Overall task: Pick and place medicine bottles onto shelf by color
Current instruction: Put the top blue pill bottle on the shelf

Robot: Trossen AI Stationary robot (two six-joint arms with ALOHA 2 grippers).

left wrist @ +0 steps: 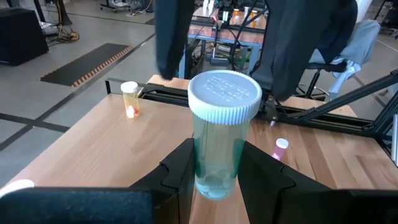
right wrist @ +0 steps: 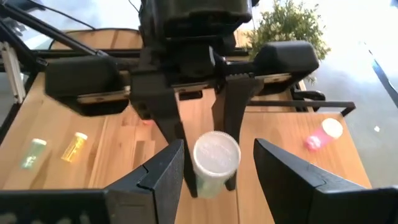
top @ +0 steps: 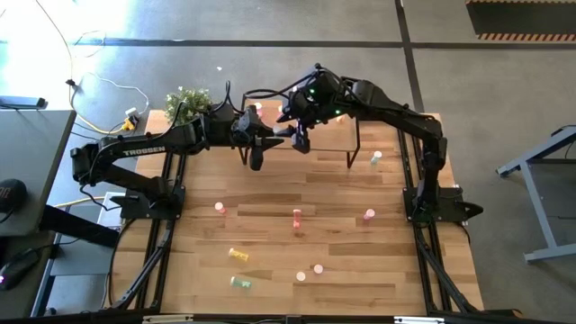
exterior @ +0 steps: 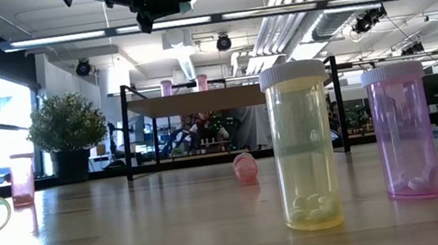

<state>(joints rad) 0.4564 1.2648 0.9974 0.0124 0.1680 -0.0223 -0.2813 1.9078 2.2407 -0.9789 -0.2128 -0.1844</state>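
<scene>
Both grippers meet: left gripper (left wrist: 214, 177) jaws clamp a green bottle (left wrist: 221, 134); right gripper (right wrist: 214, 165) jaws flank it, apart.

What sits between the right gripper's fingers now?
A pale green bottle, white cap, clamped by the left gripper. Right wrist view shows it between the right gripper's open fingers, gaps on both sides.
</scene>
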